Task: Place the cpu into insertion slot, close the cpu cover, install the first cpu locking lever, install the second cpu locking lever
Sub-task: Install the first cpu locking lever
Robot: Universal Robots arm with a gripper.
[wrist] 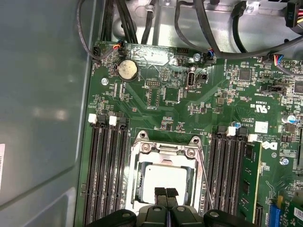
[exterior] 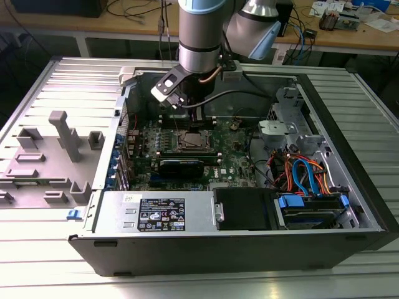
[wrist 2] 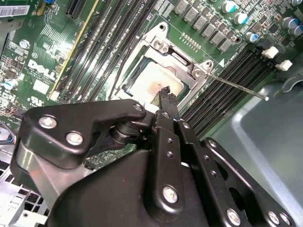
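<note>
- cpu [wrist: 165, 177] lies flat in the insertion slot [wrist: 140, 187], silver-grey top up, about mid-board on the green motherboard [wrist: 156, 97]; it is judged light, stiff and thin, with a fragile underside, and is best taken by its side edges, which the surrounding frame now covers
- gripper [wrist: 166, 195] hangs just over one edge of the chip, jaws pressed together with nothing between them; whether the tips touch the metal cannot be told
- cpu cover [wrist: 130, 177] looks lowered around the chip, its cut-out showing the metal top; such a thin plate probably flexes, so any push belongs on its rim, not on the chip
- locking lever [wrist 2: 236, 86], a thin wire rod, stands out from one corner of the socket and reaches across the black memory slots [wrist 2: 222, 106], seemingly unlatched; it is judged springy and slippery, with its free end the likely place to take hold
- computer case [exterior: 206, 255] lies open on its side, the board on its floor and bundled cables [exterior: 305, 174] toward the exterior view's right
- ribbed metal table [exterior: 37, 249] carries the case, with a grey fixture [exterior: 62, 134] near the table's edge on the exterior view's left
</note>
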